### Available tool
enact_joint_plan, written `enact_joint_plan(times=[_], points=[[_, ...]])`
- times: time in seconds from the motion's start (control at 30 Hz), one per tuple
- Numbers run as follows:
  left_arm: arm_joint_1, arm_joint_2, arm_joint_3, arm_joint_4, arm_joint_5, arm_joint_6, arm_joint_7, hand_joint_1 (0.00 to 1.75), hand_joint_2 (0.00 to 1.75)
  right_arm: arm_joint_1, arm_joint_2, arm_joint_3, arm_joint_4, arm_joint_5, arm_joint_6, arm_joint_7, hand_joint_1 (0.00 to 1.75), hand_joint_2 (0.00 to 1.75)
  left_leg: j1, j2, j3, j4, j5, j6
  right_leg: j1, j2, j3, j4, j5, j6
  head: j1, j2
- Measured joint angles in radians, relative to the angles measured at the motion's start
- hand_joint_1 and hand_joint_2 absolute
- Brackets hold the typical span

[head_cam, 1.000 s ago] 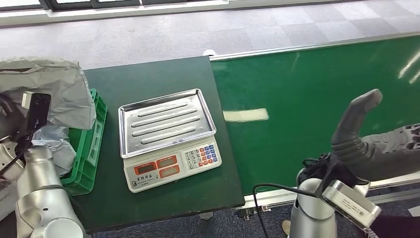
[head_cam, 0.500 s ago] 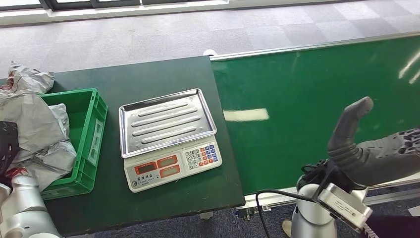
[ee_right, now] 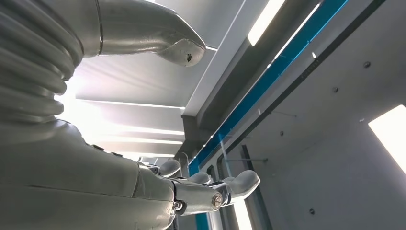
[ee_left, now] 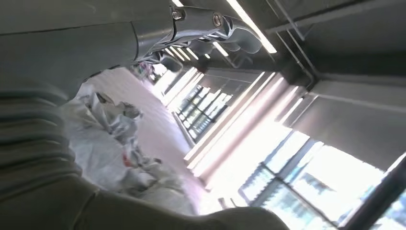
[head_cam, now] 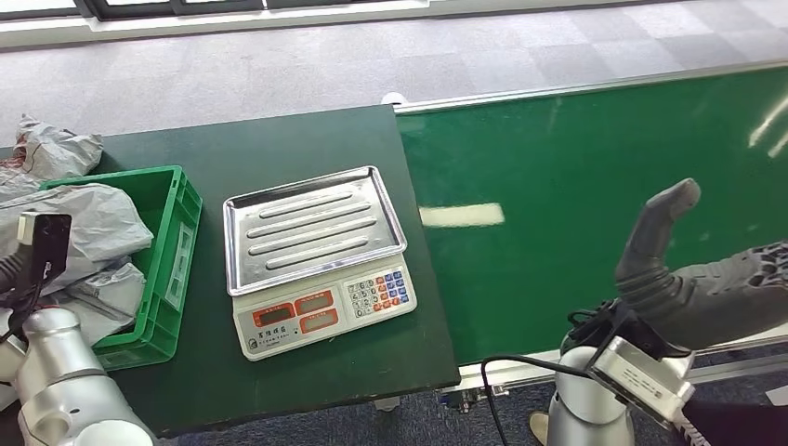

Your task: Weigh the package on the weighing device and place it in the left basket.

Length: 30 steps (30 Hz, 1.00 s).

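Observation:
A grey plastic package [head_cam: 88, 228] lies on top of other grey bags in the green basket [head_cam: 177, 242] at the table's left end. My left arm rises at the lower left beside the basket. In the left wrist view my left hand [ee_left: 158, 28] has its fingers [ee_left: 225, 28] stretched out with nothing in them, and the crumpled grey bags [ee_left: 105, 139] lie beyond it. The scale [head_cam: 321, 311] stands mid-table with its steel tray [head_cam: 311, 228] bare. My right hand [head_cam: 688, 279] hovers over the belt's near edge, holding nothing, thumb up and fingers [ee_right: 210, 191] spread.
Another crumpled grey bag [head_cam: 46, 149] lies on the dark table [head_cam: 297, 139] behind the basket. The green conveyor belt [head_cam: 604, 167] runs along the table's right side. A black cable hangs at my right wrist.
One second ago my left hand held the grey package above the basket. The package now lies in the basket, and the left arm dropped back, then rose slightly. The right hand barely shifted.

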State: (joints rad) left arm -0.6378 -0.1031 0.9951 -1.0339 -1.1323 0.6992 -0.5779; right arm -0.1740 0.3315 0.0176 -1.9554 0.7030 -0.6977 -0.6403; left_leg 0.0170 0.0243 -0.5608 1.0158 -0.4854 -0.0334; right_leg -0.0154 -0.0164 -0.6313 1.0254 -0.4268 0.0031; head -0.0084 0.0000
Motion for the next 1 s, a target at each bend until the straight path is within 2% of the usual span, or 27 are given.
enact_joint_plan(times=[0.1,0.17,0.27,0.33,0.47,0.5,0.53,0.57,0.63,0.67,0.73,0.87,0.97,1.0], points=[[0.032,-0.036,-0.091,-0.074,0.374,-0.001,-0.108,0.00,0.00,-0.003,0.000,0.000,0.014,0.001,0.000,0.000,0.00,1.75,0.000,0.002,0.000,0.000,0.000,0.000,0.000,0.001,-0.001,0.000,0.000,0.000,0.000,0.000],[0.089,-0.049,-0.237,-0.176,0.599,-0.001,-0.121,0.00,0.00,-0.005,0.000,0.001,0.031,0.005,0.001,0.002,0.00,1.75,0.000,0.001,-0.001,0.000,0.000,0.000,0.001,-0.001,-0.001,0.000,0.000,-0.001,0.000,0.000],[0.151,-0.062,-0.460,-0.315,0.714,-0.002,-0.127,0.00,0.00,-0.009,0.000,0.001,0.052,0.010,0.003,0.007,0.00,1.75,0.000,-0.008,-0.004,0.000,0.001,0.001,0.000,-0.010,0.000,0.000,-0.001,0.001,0.000,0.000],[0.176,-0.067,-0.545,-0.373,0.729,-0.002,-0.127,0.00,0.00,-0.012,0.000,0.002,0.061,0.010,0.003,0.009,0.00,1.75,0.000,-0.010,-0.004,0.000,0.001,0.001,0.000,-0.011,0.000,0.000,-0.001,0.001,0.000,0.000],[0.241,-0.065,-0.689,-0.502,0.832,-0.018,-0.126,0.00,1.75,-0.015,0.000,0.002,0.079,0.007,0.003,0.010,0.00,1.75,0.000,-0.007,-0.003,0.000,0.001,0.000,0.000,-0.008,0.000,0.000,-0.001,0.001,0.000,0.000],[0.265,-0.064,-0.738,-0.546,0.872,-0.047,-0.126,0.00,1.75,-0.016,0.000,0.003,0.088,-0.011,0.003,0.004,0.00,1.75,0.000,-0.007,-0.003,0.000,0.001,0.000,0.000,-0.008,0.000,0.000,-0.001,0.001,0.000,0.000],[0.290,-0.064,-0.795,-0.588,0.911,-0.108,-0.126,0.00,1.75,-0.017,0.000,0.008,0.102,-0.051,0.003,-0.009,0.00,1.75,0.000,-0.007,-0.003,0.000,0.001,0.000,0.000,-0.008,0.000,0.000,-0.001,0.001,0.000,0.000],[0.317,-0.065,-0.861,-0.627,0.948,-0.207,-0.126,0.00,1.75,-0.018,0.000,0.020,0.120,-0.115,0.005,-0.023,0.00,1.75,0.000,-0.008,-0.003,0.000,0.001,0.000,0.000,-0.009,0.000,0.000,-0.001,0.001,0.000,0.000],[0.370,-0.071,-0.990,-0.680,1.009,-0.450,-0.126,0.00,1.75,-0.017,-0.004,0.068,0.152,-0.273,0.027,-0.045,0.00,1.75,-0.001,-0.008,-0.004,0.000,0.001,0.001,-0.001,-0.009,0.000,-0.001,-0.001,0.001,0.000,0.000],[0.392,-0.075,-1.049,-0.696,1.032,-0.563,-0.126,0.00,1.75,-0.013,-0.009,0.100,0.160,-0.347,0.050,-0.049,0.00,1.75,-0.001,-0.007,-0.004,0.000,0.001,0.001,-0.001,-0.009,-0.001,-0.001,-0.001,0.001,0.000,0.000],[0.420,-0.084,-1.142,-0.707,1.075,-0.728,-0.125,0.00,1.75,-0.002,-0.021,0.166,0.164,-0.456,0.119,-0.055,0.00,1.75,-0.002,-0.006,-0.004,0.000,0.000,0.001,-0.002,-0.008,-0.001,-0.001,-0.001,0.001,0.000,0.000],[0.448,-0.110,-1.236,-0.702,1.152,-0.951,-0.125,0.00,1.75,0.017,-0.043,0.259,0.156,-0.578,0.308,-0.058,0.00,1.75,-0.002,-0.006,-0.004,0.000,0.000,0.001,-0.002,-0.007,-0.002,0.000,-0.001,0.001,0.000,0.000],[0.463,-0.139,-1.254,-0.683,1.211,-1.104,-0.125,0.00,1.75,0.031,-0.056,0.299,0.136,-0.703,0.534,-0.058,0.00,1.75,-0.002,-0.006,-0.004,0.000,0.000,0.001,-0.001,-0.007,-0.002,0.000,-0.001,0.001,0.000,0.000],[0.464,-0.144,-1.255,-0.678,1.216,-1.123,-0.125,0.00,1.75,0.034,-0.057,0.303,0.133,-0.725,0.577,-0.058,0.00,1.75,-0.002,-0.006,-0.004,0.000,0.000,0.001,-0.001,-0.007,-0.002,0.000,-0.001,0.001,0.000,0.000]])
